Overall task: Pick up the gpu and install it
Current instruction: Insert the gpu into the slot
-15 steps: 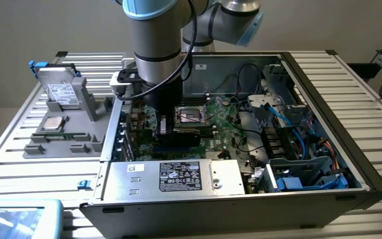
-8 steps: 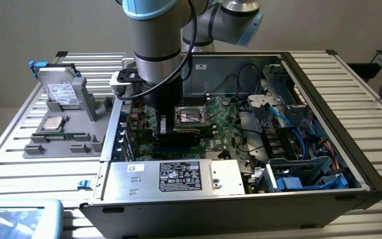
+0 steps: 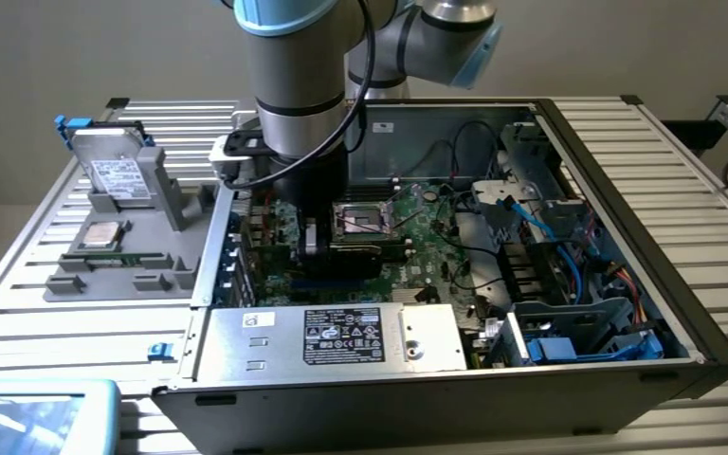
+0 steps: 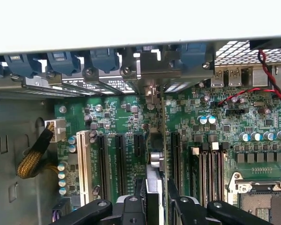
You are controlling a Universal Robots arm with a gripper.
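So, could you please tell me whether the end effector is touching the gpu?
Touching. The wrist view shows the end effector closed on the gpu, with a finger against each face of the edge-on card.

The gpu (image 4: 153, 185) is seen edge-on, clamped on both faces by the hand (image 4: 155, 208). It is held upright over the green board (image 4: 112, 117), set among the long black slots (image 4: 119, 164), with its far end pointed at the blue latches (image 4: 103, 58).
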